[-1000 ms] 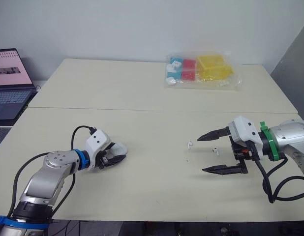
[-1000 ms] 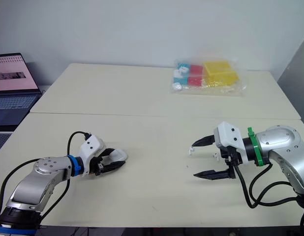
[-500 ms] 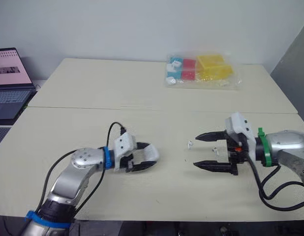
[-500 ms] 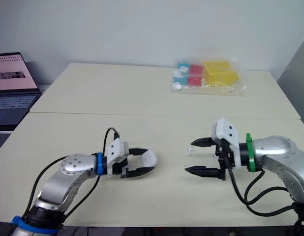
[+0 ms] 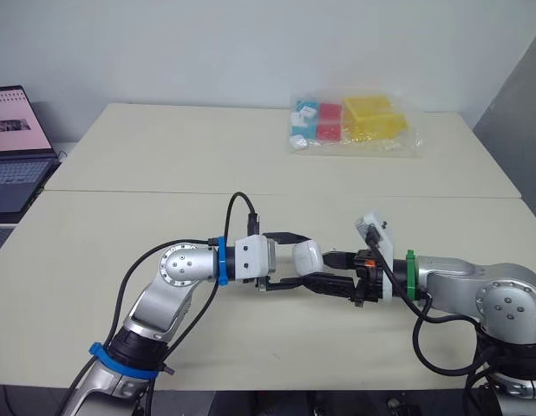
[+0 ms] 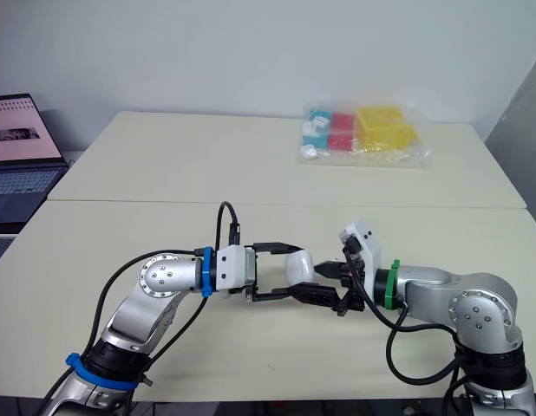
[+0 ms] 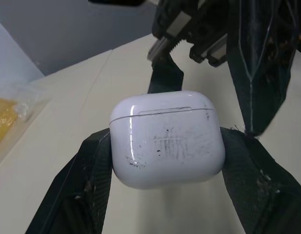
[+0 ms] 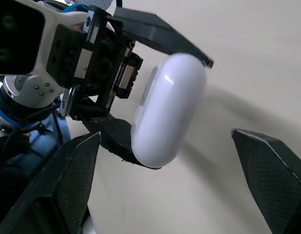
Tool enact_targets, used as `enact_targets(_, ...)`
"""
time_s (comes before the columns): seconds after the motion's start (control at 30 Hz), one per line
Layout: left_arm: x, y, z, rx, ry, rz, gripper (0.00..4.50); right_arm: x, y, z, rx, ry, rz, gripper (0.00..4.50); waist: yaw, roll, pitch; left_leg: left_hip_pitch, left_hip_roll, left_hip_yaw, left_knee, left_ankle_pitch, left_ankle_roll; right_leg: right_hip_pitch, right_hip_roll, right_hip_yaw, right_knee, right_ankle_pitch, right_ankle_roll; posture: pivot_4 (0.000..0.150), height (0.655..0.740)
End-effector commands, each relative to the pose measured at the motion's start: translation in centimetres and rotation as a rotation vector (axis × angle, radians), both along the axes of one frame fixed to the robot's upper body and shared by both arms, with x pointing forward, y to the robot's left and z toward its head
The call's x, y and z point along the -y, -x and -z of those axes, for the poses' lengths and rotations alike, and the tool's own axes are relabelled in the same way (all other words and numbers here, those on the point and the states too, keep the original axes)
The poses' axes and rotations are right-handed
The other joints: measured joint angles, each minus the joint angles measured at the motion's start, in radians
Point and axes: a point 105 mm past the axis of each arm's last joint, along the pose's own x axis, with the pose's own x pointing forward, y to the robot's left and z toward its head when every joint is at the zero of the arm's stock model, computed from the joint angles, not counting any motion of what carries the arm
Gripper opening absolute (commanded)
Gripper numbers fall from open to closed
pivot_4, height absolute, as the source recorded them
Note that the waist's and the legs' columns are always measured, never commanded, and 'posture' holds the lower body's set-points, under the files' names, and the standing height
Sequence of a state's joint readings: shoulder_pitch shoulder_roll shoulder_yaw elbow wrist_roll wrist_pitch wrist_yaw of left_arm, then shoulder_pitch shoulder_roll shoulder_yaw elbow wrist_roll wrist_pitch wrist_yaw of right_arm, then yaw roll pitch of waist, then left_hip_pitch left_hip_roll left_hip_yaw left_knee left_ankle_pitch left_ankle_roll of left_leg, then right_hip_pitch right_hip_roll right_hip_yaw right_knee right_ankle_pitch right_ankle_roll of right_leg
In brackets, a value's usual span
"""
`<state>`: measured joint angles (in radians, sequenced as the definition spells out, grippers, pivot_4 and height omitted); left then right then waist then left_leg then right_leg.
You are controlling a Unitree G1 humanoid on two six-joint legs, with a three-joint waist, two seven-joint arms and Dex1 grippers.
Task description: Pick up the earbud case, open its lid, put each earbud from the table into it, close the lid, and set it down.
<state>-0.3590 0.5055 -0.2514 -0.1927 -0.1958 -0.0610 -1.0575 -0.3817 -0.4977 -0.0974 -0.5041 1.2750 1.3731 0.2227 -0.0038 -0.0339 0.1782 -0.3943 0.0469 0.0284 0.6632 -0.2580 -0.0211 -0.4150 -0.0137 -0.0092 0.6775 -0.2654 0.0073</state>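
Left tool (image 6: 290, 270) pinching glossy white rounded earbud case (image 5: 308, 257) over cream counter (image 5: 164, 156), toward front edge. Left wrist view showing lid seam shut, dark scuffs. Right wrist view showing right tool (image 8: 165, 134) gaping wide, flanking case.

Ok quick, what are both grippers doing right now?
Left gripper: closed on the case.
Right gripper: open, holding nothing.
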Motion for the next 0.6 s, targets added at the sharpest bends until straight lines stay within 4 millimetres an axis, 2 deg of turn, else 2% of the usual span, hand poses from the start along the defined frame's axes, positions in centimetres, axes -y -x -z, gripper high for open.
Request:
enact_targets(0.03,0.51,0.28,-1.38,0.051,0.046,0.013,2.86,-0.19,-0.6,-0.87,0.009,-0.029,0.026,4.5,0.0,0.0,0.0,0.0,0.0,0.0,0.0,0.0,0.0,0.0,0.0,0.0,0.0,0.0,0.0,0.15,0.74)
enact_targets(0.6,-0.02,1.16,-0.68,0.119,0.004,0.036,2.86,-0.38,-0.34,-1.86,-0.141,-0.163,-0.005,4.5,-0.001,0.0,0.0,-0.004,0.0,0.0,0.0,0.0,0.0,-0.005,0.001,0.0,0.0,0.0,0.0,0.15,0.74)
